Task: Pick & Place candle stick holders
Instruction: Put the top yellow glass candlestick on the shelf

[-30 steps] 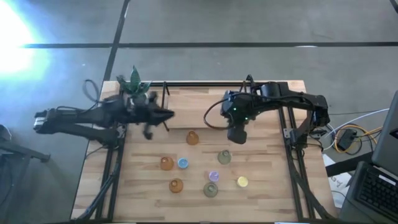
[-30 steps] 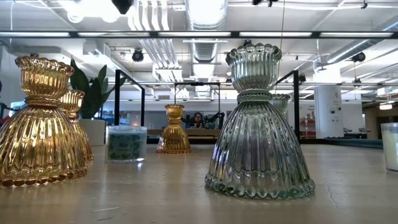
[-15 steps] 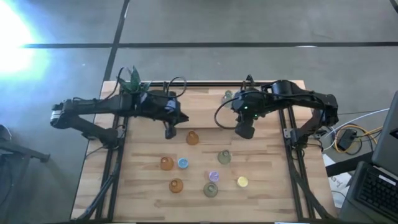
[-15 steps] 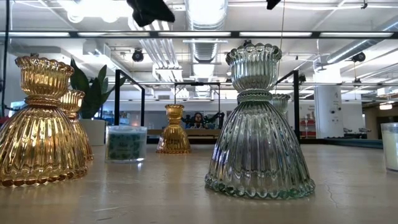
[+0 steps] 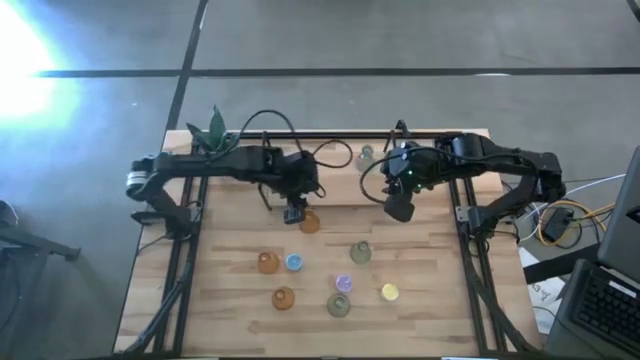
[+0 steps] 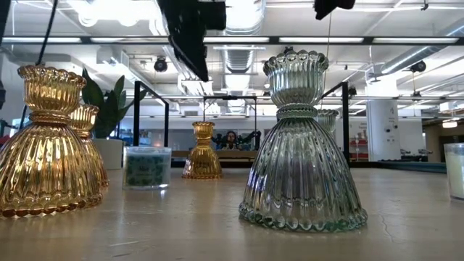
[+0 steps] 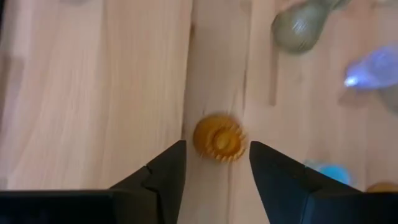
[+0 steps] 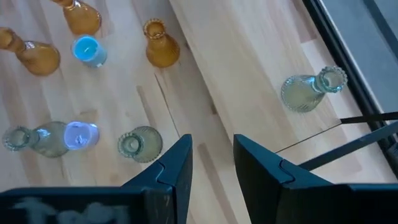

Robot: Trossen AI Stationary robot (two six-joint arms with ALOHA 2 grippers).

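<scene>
Hovering with fingers spread over the amber candle stick holder (image 7: 219, 138), the left gripper (image 7: 216, 163) should pinch its narrow neck. Ribbed glass: rigid, slippery, breakable. The right gripper (image 8: 212, 158) waits open above the desk (image 5: 430, 300).

We look straight down on an amber holder (image 7: 219, 137) standing on the wooden counter (image 7: 93, 81), seen just ahead of the gap of our left gripper (image 7: 217, 163), whose fingers are spread apart. Farther off sit an olive-green holder (image 7: 300, 28), a blurred purple candle cup and a blue candle cup
</scene>
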